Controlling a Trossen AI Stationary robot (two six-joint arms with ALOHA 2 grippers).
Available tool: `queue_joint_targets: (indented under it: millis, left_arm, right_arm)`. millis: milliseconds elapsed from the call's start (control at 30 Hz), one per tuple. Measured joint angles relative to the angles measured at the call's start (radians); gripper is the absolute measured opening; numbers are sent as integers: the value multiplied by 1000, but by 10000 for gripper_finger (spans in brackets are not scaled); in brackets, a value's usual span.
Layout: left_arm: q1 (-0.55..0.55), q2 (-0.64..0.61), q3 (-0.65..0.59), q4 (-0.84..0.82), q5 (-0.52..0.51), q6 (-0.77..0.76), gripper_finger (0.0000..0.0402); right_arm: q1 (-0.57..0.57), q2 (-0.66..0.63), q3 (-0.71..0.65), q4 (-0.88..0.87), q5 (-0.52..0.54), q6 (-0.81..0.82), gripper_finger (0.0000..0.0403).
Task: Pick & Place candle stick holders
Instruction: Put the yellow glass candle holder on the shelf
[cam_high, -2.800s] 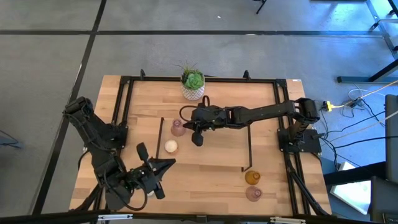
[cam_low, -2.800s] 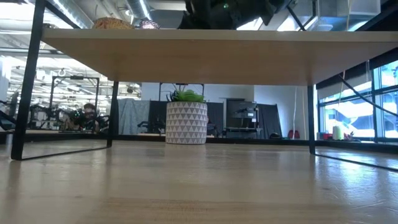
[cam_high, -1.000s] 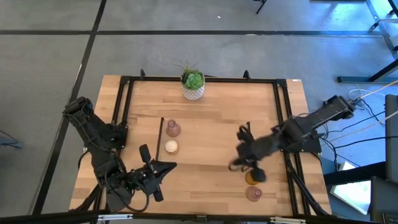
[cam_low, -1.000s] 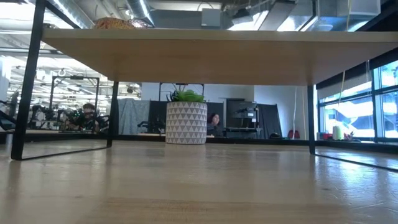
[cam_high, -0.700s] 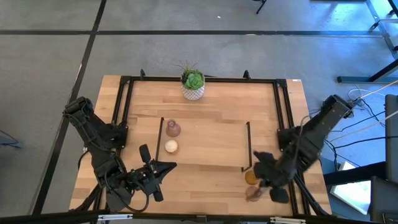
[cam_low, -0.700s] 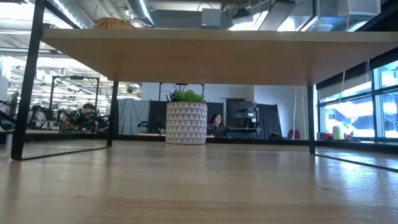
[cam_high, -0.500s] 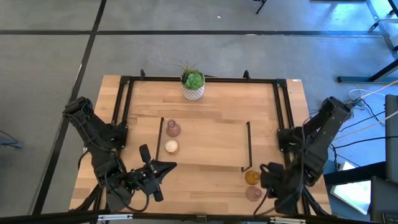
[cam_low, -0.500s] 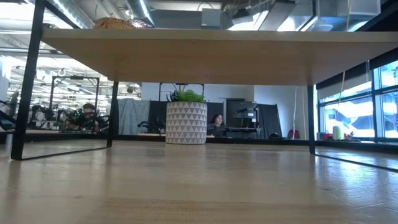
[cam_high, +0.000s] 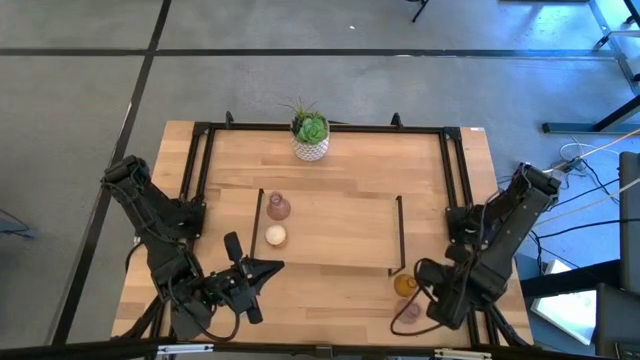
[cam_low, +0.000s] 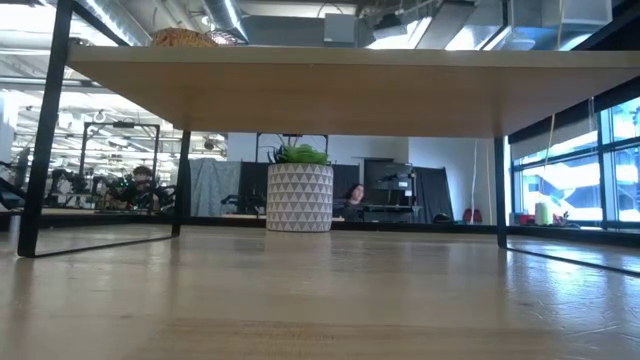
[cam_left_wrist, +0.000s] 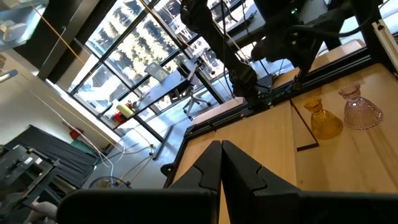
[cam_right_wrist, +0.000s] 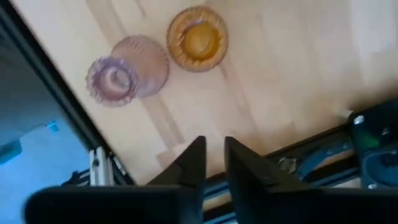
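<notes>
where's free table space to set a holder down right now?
Bare wood spans the middle, between the pink holder with the cream holder and the amber holder. The strip beside the plant pot is free too. Crowded: the near right corner, where the right gripper hangs by the amber and second pink holder.

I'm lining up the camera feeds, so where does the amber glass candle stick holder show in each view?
High view: amber glass candle stick holder, front right of the table, behind the pink glass holder.
Low view: not in it.
Left wrist view: middle right, beside the pink holder.
Right wrist view: upper centre.
Shared landmark: the pink holder next to it.
</notes>
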Motion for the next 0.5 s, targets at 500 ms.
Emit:
queue_joint_targets:
  millis: [500]
  left_arm:
    - [0, 0, 0, -3, 6, 0, 2]
  right_arm:
    - [-7, -32, -151, -35, 140, 2, 189]
